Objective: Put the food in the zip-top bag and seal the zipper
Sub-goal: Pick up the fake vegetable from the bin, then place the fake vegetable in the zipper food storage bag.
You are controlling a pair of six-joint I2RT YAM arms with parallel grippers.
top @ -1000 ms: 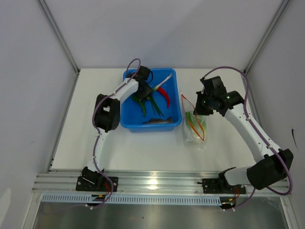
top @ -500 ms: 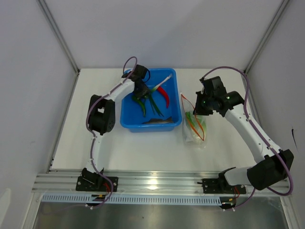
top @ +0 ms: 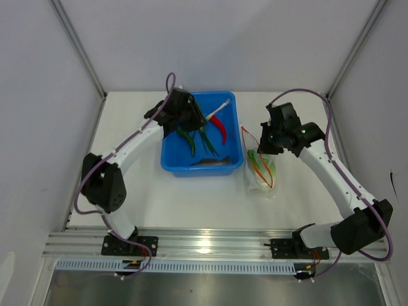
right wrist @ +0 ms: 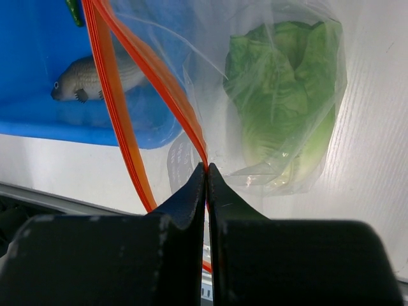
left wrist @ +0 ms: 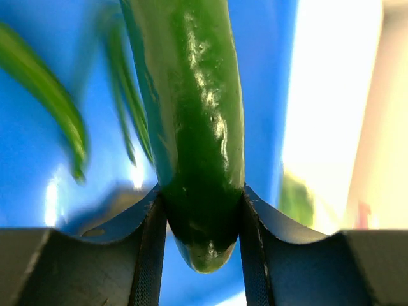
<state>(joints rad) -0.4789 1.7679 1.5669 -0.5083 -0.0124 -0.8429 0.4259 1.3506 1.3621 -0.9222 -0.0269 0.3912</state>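
Top view: the left tool (top: 185,122) hangs over the upper left part of the blue bin (top: 236,137) at centre frame, close to the red chili (top: 220,129). Right of the bin, the zip-top bag (top: 260,178) lies on the white worktop (top: 191,197), with the right tool (top: 264,149) at its upper end.

Left wrist view: the tool is narrow, clamped on the end of a dark green cucumber (left wrist: 201,127) that runs up the centre of the frame against the blue bin.

Right wrist view: the tool is pinched tight on the orange-red zipper (right wrist: 121,124) at lower centre. The pale green cabbage (right wrist: 287,102) sits inside the bag at upper right. A toy fish (right wrist: 95,80) lies in the bin at upper left.
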